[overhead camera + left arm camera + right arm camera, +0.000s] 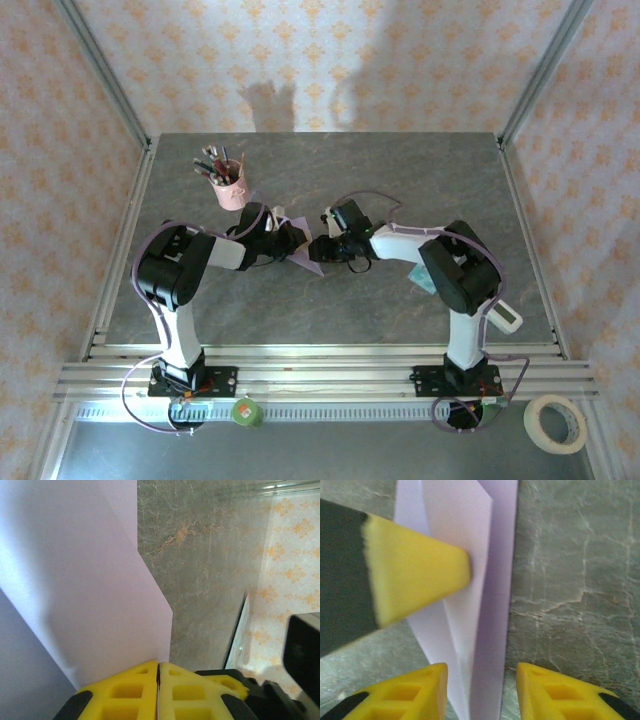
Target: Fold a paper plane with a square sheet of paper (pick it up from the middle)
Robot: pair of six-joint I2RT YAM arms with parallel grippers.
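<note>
The pale lilac sheet of paper (304,260), folded into a narrow pointed shape, is held above the table between the two arms. My left gripper (277,233) is shut on it. In the left wrist view the yellow pads (135,685) press together with the paper (90,580) coming out from between them. My right gripper (323,246) is open. In its wrist view the fingers (420,692) stand apart on either side of the folded paper (470,540) without pinching it. One yellow finger of the left gripper (415,575) lies against the paper's upper left.
A pink pen cup (229,186) stands behind the left gripper. A small teal-and-white packet (421,281) lies under the right arm. On the table's front right is a white device (505,318), and off it is a tape roll (556,423). A green object (246,411) sits on the front rail.
</note>
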